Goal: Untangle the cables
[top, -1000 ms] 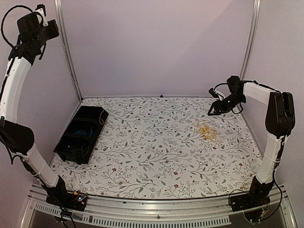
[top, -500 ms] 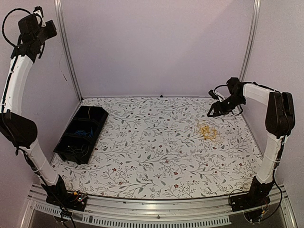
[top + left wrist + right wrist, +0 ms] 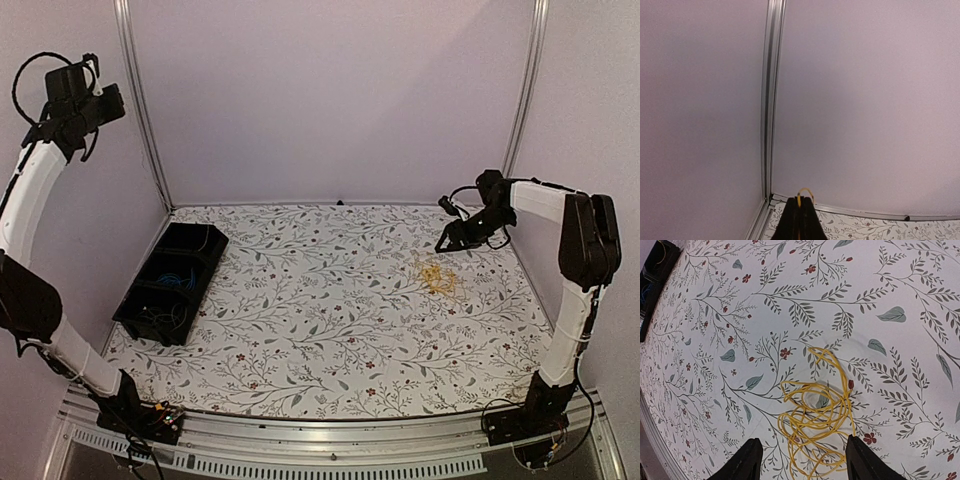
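Black bin [image 3: 148, 265] is sitting at the left edge of the floral tablecloth [image 3: 320, 330], long side running away from the arm bases, split into compartments. Blue wires [image 3: 181, 282] are lying in its middle compartment; what is in the near compartment is too dark to tell. Yellow tangle [image 3: 437, 276] of thin cable is lying loose on the cloth well apart from the bin, far to its right and about level with its middle; in the right wrist view the tangle [image 3: 816, 416] is showing as overlapping loops, flat on the cloth. Right gripper [image 3: 447, 240] is hovering far right of the bin, just behind the tangle, not touching it; its fingers [image 3: 746, 462] are standing spread wide, with the right gripper [image 3: 805, 460] framing the near edge of the loops and nothing clamped. Left gripper [image 3: 108, 100] is hanging high above the bin, up near the left wall. In its wrist view the left gripper [image 3: 800, 201] is pointing at the corner post [image 3: 769, 100], fingers pressed together and pinching a yellow strand [image 3: 805, 191] that is looping out just past the tips.
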Tool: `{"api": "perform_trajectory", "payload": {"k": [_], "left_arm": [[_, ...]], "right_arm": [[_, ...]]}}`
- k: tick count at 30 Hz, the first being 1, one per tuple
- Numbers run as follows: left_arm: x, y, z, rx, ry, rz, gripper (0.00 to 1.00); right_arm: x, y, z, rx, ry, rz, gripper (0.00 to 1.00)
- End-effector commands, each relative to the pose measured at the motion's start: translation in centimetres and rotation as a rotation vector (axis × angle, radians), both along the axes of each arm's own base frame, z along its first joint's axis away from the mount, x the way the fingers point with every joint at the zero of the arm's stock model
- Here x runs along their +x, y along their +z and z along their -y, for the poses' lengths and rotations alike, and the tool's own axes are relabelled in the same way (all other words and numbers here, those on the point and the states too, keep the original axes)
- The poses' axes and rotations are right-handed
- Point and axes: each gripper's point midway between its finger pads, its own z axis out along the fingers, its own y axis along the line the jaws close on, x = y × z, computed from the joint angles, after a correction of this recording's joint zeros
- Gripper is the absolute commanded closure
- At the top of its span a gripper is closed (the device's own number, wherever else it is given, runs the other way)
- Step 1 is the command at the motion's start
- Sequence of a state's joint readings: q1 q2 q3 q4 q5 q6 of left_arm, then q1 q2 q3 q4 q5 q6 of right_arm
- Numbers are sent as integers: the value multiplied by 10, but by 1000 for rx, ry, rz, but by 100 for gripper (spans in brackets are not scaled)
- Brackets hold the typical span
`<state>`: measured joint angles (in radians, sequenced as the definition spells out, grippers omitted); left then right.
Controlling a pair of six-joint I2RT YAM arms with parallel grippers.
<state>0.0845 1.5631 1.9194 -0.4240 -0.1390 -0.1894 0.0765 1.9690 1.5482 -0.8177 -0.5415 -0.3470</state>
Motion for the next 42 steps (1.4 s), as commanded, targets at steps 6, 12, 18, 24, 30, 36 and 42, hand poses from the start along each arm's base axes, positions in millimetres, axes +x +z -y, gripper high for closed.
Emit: {"api": "perform_trajectory", "payload": {"k": [6, 12, 18, 24, 30, 36, 42], "left_arm": [[-75, 15, 2, -6, 13, 51, 100], [-59, -41, 7, -43, -18, -84, 100], [-29, -91, 15, -85, -73, -160, 100], [2, -125, 27, -112, -123, -203, 100], [17, -174, 48, -138, -163, -295, 100], [19, -223, 75, -160, -206, -390, 100], [26, -256, 109, -199, -287, -448, 100]], "right_arm": [[6, 11, -6, 44, 1, 20, 39], [6, 11, -8, 50, 6, 11, 39], [-2, 8, -9, 47, 11, 4, 39], [-8, 7, -9, 42, 13, 1, 39], [-11, 8, -7, 36, 11, 5, 39], [-12, 6, -8, 41, 10, -1, 39], [-12, 3, -8, 41, 11, -11, 39]]}}
